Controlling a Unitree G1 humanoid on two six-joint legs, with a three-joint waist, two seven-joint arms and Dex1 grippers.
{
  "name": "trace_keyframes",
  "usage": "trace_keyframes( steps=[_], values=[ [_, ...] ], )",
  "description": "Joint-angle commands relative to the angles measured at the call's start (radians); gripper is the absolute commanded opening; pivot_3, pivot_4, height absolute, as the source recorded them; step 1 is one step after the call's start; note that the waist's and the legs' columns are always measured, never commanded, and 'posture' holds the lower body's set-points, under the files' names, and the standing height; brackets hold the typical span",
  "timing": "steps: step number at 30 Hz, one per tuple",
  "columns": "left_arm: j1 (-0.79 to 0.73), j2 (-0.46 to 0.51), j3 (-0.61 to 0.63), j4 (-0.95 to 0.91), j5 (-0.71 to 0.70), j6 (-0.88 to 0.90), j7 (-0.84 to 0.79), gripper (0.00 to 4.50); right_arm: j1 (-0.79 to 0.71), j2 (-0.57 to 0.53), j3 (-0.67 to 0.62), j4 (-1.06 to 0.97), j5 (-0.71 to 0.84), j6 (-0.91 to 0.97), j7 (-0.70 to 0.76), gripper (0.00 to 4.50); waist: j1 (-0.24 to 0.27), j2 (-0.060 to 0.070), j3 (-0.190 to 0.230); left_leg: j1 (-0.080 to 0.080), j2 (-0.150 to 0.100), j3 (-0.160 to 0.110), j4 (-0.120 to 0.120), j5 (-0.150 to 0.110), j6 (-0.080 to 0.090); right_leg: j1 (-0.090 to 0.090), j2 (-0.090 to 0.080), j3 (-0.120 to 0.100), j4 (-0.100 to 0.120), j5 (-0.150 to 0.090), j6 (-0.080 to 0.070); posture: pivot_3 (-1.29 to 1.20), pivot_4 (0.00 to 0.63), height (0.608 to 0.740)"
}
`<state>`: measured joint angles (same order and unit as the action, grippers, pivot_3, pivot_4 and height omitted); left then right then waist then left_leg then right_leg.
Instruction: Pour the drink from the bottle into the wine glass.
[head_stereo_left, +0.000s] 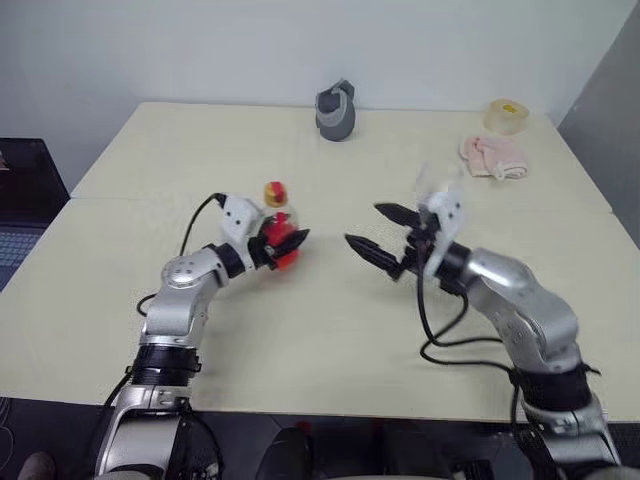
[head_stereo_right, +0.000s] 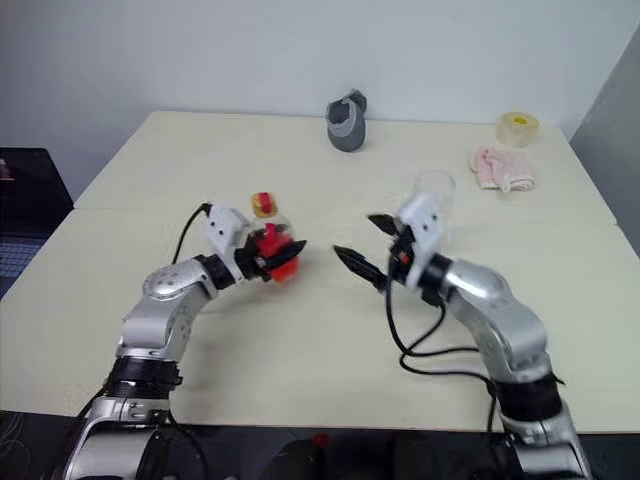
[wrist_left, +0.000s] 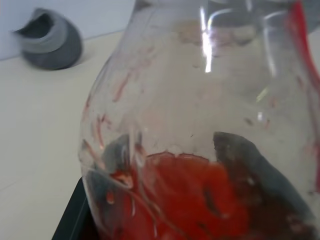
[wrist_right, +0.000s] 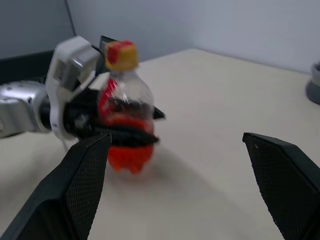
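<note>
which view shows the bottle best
The right wrist view: the whole bottle shows upright, yellow-topped, with red drink low inside, the left gripper shut around it. The head views show it small and partly behind that gripper; the left wrist view gives only its body close up.

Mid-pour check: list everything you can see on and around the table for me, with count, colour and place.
bottle: one, clear plastic with a yellow top, upright near the table's middle, clamped in the left end effector.
drink: red liquid, filling the bottle's lower part.
wine glass: one, clear, standing just behind the right end effector; its stem and foot are hidden.
grey cup-shaped object: one, grey, at the far edge, centre.
pink cloth: one, pink, crumpled, far right.
tape roll: one, pale yellow, far right corner, behind the cloth.
table: one, cream.
left end effector: black fingers shut on the bottle's body.
right end effector: black fingers spread open, holding nothing, pointing toward the bottle.
</note>
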<state>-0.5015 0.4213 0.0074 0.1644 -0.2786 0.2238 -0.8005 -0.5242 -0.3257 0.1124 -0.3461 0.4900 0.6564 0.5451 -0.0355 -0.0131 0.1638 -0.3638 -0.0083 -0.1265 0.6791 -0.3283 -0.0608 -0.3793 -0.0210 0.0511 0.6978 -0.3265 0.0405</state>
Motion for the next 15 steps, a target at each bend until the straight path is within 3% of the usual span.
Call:
trace_keyframes(
  steps=[1, 7, 15],
  values=[
    [-0.041, -0.019, -0.018, -0.025, -0.012, -0.005, -0.018, 2.29, -0.088, 0.034, -0.001, 0.063, 0.016, 0.014, 0.012, 4.5, 0.0, 0.0, 0.0, 0.0, 0.0, -0.001, 0.0, 0.0, 0.0, 0.0, 0.0, -0.002, 0.0, 0.0, 0.0, 0.0, 0.15, 0.74],
    [-0.077, -0.056, -0.052, 0.007, 0.007, -0.034, -0.037, 2.29, -0.182, 0.082, -0.027, 0.165, 0.024, 0.012, 0.017, 4.5, 0.0, 0.0, 0.0, -0.002, 0.0, -0.002, 0.0, 0.0, -0.001, -0.001, -0.001, -0.005, -0.001, 0.0, 0.0, 0.0, 0.15, 0.74],
    [-0.093, -0.063, -0.051, 0.042, 0.009, -0.053, -0.052, 2.29, -0.207, 0.13, -0.047, 0.15, 0.066, 0.058, -0.001, 4.5, -0.008, 0.0, 0.0, -0.002, 0.0, -0.003, 0.0, 0.001, -0.001, -0.001, -0.001, -0.006, 0.0, 0.0, 0.0, 0.0, 0.15, 0.74]
  ],
)
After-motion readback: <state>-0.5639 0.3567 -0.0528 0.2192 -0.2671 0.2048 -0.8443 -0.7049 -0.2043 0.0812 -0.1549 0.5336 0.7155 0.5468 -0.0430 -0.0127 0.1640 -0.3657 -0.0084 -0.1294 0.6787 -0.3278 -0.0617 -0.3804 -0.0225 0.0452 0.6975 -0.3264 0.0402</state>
